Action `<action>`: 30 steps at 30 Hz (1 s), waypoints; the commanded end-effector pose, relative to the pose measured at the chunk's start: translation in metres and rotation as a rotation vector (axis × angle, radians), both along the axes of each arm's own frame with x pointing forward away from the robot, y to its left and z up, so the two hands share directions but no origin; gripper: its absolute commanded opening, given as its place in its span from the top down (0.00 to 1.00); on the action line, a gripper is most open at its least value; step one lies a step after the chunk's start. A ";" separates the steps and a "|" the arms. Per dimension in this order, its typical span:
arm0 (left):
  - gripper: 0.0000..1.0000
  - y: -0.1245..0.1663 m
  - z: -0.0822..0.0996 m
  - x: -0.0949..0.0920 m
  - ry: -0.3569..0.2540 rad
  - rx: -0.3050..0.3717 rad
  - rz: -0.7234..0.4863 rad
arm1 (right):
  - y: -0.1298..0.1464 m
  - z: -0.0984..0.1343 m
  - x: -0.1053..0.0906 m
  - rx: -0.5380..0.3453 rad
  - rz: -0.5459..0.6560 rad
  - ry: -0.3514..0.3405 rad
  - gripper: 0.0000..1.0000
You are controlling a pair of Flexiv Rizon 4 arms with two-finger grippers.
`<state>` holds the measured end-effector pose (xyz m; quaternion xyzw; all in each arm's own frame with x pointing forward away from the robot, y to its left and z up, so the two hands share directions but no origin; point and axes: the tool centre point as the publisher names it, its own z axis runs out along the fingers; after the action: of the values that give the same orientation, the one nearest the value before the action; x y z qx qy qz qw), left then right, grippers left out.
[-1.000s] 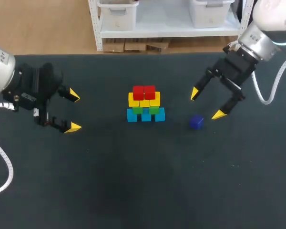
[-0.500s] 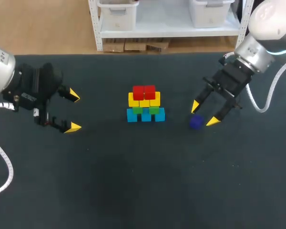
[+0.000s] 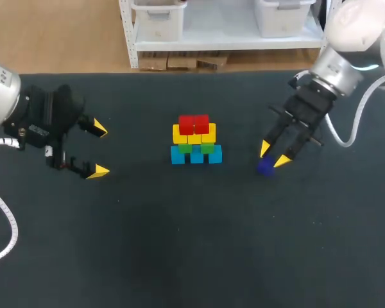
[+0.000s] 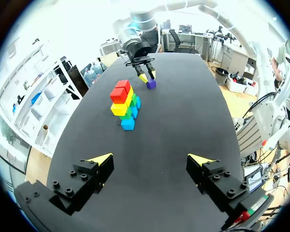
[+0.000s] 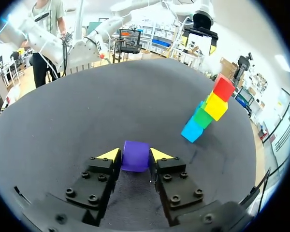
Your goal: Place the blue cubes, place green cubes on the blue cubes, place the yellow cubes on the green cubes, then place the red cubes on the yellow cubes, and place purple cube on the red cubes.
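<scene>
A stack stands mid-table: blue cubes [image 3: 196, 155] at the base, green cubes [image 3: 196, 147], yellow cubes [image 3: 194, 135] and two red cubes [image 3: 194, 123] on top. The purple cube [image 3: 264, 167] lies on the mat to the right of the stack. My right gripper [image 3: 273, 154] is down over it. In the right wrist view both fingers press the purple cube [image 5: 135, 159] from two sides, and the stack [image 5: 208, 108] is ahead to one side. My left gripper [image 3: 97, 149] hangs open and empty, well left of the stack [image 4: 125, 104].
The dark mat [image 3: 192, 244] covers the whole table. No other loose objects lie on it. The table's far edge [image 3: 179, 72] runs behind the stack.
My right gripper has come down onto the purple cube, and its fingers have drawn in from wide apart to the cube's sides. The left arm has kept still.
</scene>
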<state>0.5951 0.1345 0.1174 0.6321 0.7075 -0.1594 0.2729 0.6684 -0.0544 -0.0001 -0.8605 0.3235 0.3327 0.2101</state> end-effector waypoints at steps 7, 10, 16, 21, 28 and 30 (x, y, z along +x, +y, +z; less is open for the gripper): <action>0.00 0.002 -0.002 -0.001 -0.005 -0.008 -0.002 | 0.003 -0.004 0.006 -0.007 -0.009 0.024 1.00; 0.00 0.002 -0.002 -0.001 -0.005 -0.008 -0.002 | 0.003 0.000 0.006 -0.013 -0.040 0.028 1.00; 0.00 0.002 -0.002 -0.001 -0.005 -0.008 -0.002 | 0.007 0.026 0.005 -0.030 -0.132 0.030 1.00; 0.00 0.002 -0.002 -0.001 -0.005 -0.008 -0.002 | 0.012 0.057 0.013 -0.064 -0.261 0.030 1.00; 0.00 0.002 -0.002 -0.001 -0.005 -0.008 -0.002 | 0.025 0.087 0.026 -0.086 -0.433 0.033 1.00; 0.00 0.002 -0.002 -0.001 -0.005 -0.008 -0.002 | 0.030 0.097 0.029 -0.089 -0.474 0.030 1.00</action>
<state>0.5951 0.1345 0.1174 0.6321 0.7075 -0.1594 0.2729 0.7084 -0.0280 0.0859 -0.7693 0.5107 0.3120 0.2237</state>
